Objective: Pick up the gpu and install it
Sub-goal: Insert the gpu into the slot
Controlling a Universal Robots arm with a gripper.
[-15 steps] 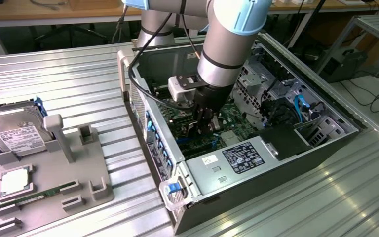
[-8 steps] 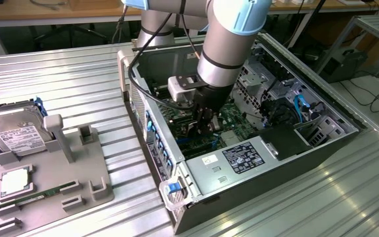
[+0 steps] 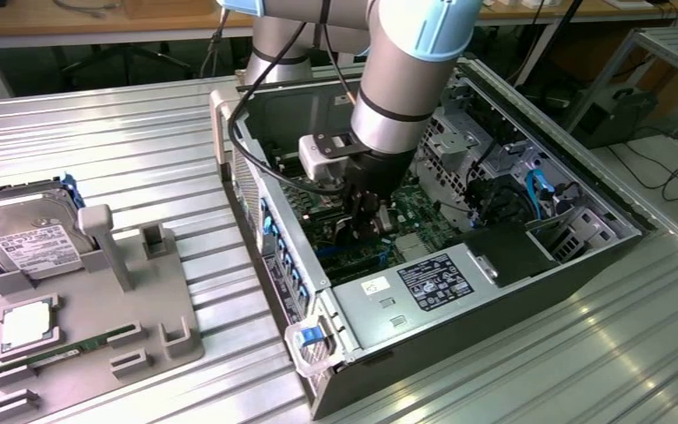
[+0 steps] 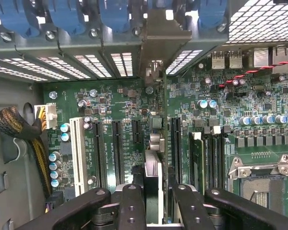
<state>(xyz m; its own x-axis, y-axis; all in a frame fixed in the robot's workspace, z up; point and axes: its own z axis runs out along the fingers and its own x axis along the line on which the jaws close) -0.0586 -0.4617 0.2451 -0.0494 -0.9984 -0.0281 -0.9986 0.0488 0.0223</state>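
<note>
Jaws closed on the gpu (image 4: 152, 184), 1 black finger (image 4: 130, 206) on each face of the card, which is seen edge-on in the wrist view as a thin upright slab running down toward the motherboard (image 4: 221, 120). The gripper (image 3: 360, 212) is deep inside the open computer case (image 3: 433, 291), which lies on its side on the ribbed metal worktop (image 3: 103, 150).

Position of the card: its lower edge sits in line with the black expansion slots (image 4: 117, 151) on the motherboard, beside the white slot (image 4: 78, 153) and between that group and the memory slots (image 4: 206, 153). Its metal end bracket (image 4: 156, 67) reaches toward the rear slot openings of the case, under the blue retainer clips (image 4: 62, 14). Whether the edge connector is already seated in a slot cannot be told; the contact line is hidden by the card itself.

Handling judgement: the card is rigid and light, but fragile. The board flexes little, so a tilted push would load the connector and the slot rather than bend. The faces carry small components, and the fan side should not take a pinch. The present hold, across the 2 flat faces near the upper edge, looks suitable for a straight downward press. The surface is smooth, so slip under pressing force is possible.

Outside the case, on the exterior view's left, a grey fixture tray (image 3: 116, 291) carries a hard drive (image 3: 21, 234) and a memory stick (image 3: 68, 349).
</note>
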